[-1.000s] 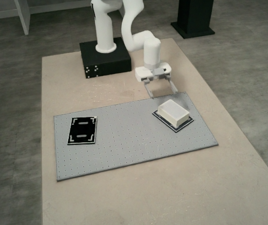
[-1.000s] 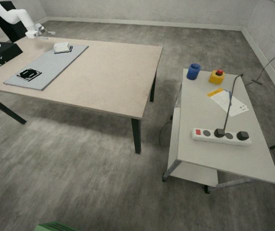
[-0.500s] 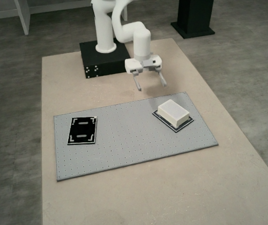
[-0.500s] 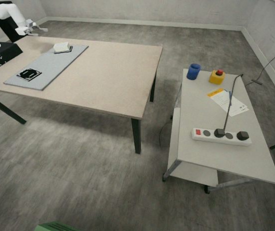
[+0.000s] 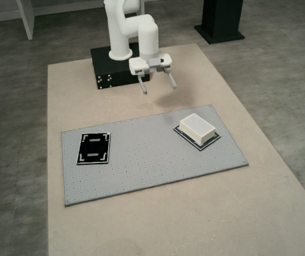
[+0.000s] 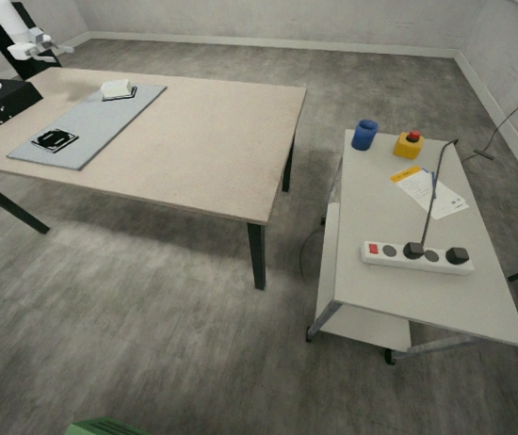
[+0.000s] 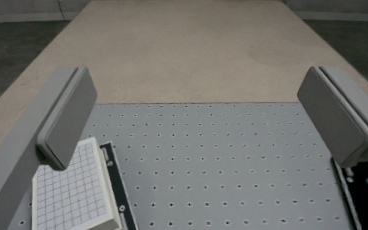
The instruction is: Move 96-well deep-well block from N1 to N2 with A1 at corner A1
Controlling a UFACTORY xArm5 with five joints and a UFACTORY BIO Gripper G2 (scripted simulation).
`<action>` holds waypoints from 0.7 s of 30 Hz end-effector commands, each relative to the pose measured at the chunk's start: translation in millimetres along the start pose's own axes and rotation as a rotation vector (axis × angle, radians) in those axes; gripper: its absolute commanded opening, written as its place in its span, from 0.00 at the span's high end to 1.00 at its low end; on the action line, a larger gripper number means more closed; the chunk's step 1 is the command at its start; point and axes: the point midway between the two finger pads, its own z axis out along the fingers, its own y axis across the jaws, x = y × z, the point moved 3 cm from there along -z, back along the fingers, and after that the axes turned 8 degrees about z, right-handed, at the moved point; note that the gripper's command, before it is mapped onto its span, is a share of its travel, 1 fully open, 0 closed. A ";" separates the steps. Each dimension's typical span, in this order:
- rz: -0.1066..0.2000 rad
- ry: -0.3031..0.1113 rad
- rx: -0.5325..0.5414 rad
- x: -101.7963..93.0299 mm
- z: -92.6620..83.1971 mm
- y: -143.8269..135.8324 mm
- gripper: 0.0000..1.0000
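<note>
On N2 (image 5: 186, 139) (image 6: 120, 98) (image 7: 116, 181), block (image 5: 197, 128) (image 6: 117, 88) (image 7: 70, 190) looks flat. Gripper (image 5: 159, 90) (image 6: 63, 55) (image 7: 200, 120) partly open, nothing held, well apart. Best finish: keep fingers clear, check A1 corner, unreadable here.

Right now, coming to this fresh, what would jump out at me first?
Probably the white robot arm, reaching out over the table with its gripper holding nothing. Next, the pale deep-well block on one black nest of the grey perforated board. Off on the side cart, a yellow box with a red button stands beside a blue cup.
</note>
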 end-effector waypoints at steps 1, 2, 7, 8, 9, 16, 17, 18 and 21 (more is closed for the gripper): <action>-0.004 -0.003 -0.002 -18.2 -5.2 -13.7 0.63; -0.004 -0.003 -0.002 -21.8 -6.5 -16.8 0.63; -0.004 -0.003 -0.002 -32.8 -10.3 -26.4 0.63; -0.004 -0.003 -0.002 -36.4 -11.5 -29.6 0.63; -0.004 -0.003 -0.002 -40.1 -12.8 -32.8 0.63; -0.004 -0.003 -0.002 -63.6 -20.8 -53.4 0.63; -0.004 -0.003 -0.002 -63.6 -20.8 -53.4 0.63; -0.004 -0.003 -0.002 -63.6 -20.8 -53.4 0.63; -0.004 -0.003 -0.002 -63.6 -20.8 -53.4 0.63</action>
